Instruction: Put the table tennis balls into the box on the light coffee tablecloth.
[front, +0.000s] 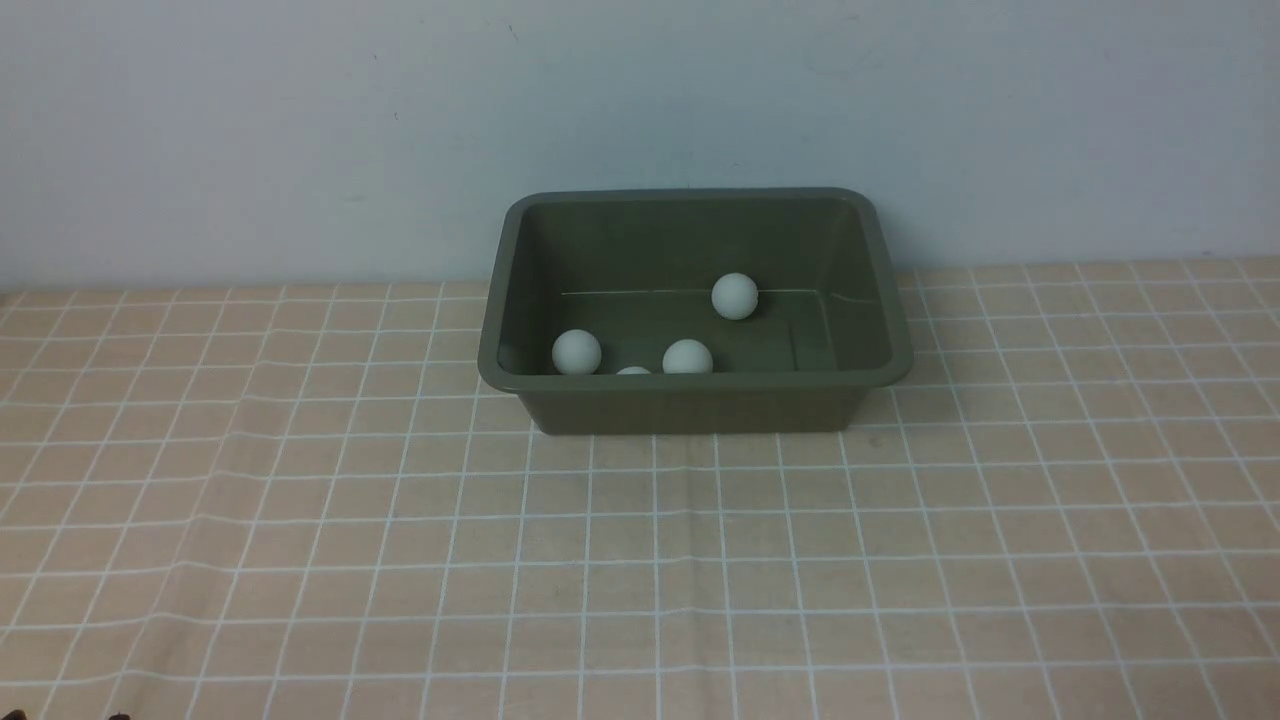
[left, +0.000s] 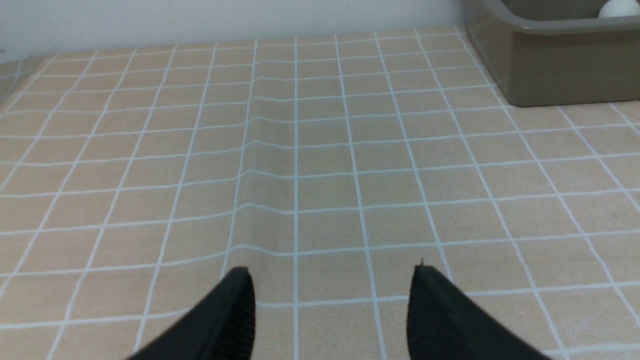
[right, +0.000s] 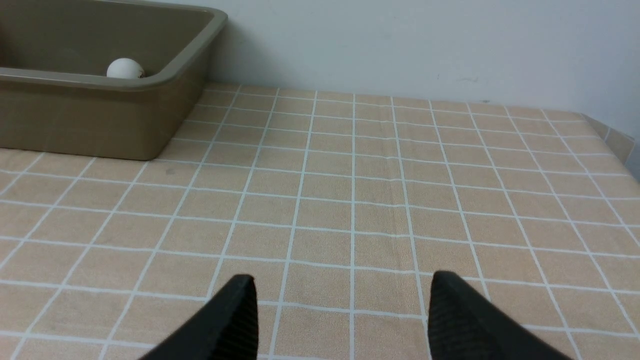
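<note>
Hovering low over bare tablecloth (left: 320, 165), the left end effector (left: 332, 300) stands with its jaws parted and nothing between them; the right end effector (right: 342, 305) does likewise. Both are well apart from the box (front: 690, 395), likely pulled back because no ball lies loose on the cloth. Four balls show inside: one far (front: 735, 296), two near (front: 577, 352) (front: 687, 356), one half-hidden by the rim (front: 633, 371). Any fifth is out of sight.
</note>
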